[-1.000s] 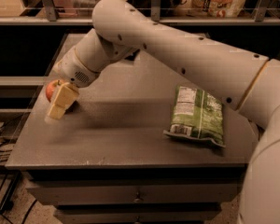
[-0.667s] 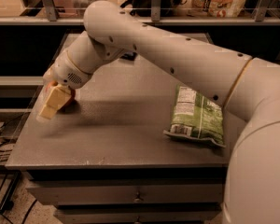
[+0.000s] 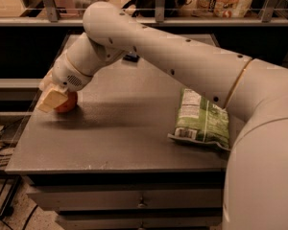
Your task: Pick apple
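Observation:
The apple [image 3: 69, 103], small and red-orange, sits on the grey table [image 3: 134, 128] near its left edge. My gripper [image 3: 54, 99], with a cream-coloured tip, is down at table level, right against the apple's left side, and covers part of it. The white arm reaches in from the right, across the table, to that spot. Only the right part of the apple shows.
A green snack bag [image 3: 201, 121] lies flat on the right part of the table, under the arm. A small dark object [image 3: 131, 57] lies at the back of the table. Behind the table runs a railing with shelves. Drawers are below the table's front edge.
The gripper has shifted to the left. The apple showed at its left a second ago and now shows at its right. The green bag has not moved.

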Controlling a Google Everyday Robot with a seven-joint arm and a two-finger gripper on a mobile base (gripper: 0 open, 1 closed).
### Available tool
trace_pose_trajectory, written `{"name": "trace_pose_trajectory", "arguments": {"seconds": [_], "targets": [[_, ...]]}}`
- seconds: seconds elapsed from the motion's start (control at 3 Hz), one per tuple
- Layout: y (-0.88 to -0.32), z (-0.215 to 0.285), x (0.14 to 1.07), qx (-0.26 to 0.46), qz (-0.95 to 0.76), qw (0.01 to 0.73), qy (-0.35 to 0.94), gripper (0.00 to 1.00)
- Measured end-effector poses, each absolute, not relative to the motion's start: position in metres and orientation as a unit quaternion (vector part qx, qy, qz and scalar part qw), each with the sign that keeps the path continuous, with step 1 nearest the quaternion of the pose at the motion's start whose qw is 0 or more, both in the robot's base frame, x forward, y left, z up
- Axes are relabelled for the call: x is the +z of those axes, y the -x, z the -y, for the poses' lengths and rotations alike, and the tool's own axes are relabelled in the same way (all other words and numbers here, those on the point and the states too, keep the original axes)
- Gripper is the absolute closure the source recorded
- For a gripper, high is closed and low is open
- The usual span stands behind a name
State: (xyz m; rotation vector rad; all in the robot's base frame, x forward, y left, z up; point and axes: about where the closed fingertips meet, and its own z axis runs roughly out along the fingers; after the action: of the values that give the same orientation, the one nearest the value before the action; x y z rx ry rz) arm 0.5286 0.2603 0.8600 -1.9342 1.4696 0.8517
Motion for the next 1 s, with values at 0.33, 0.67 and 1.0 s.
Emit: {"name": "trace_pose_trajectory", "arguments": {"seconds": [0.33,0.67,1.0], "targets": [[-0.5286,-0.2603,0.8609,0.318,-0.548,0.280,0.721,0.88],[-0.5286,-0.2602,0.8621,0.318,-0.548,0.280,0.721,1.00],[-0.5274,-0.2616,0.8615,0.318,-0.547,0.279,0.722,0.82]]}}
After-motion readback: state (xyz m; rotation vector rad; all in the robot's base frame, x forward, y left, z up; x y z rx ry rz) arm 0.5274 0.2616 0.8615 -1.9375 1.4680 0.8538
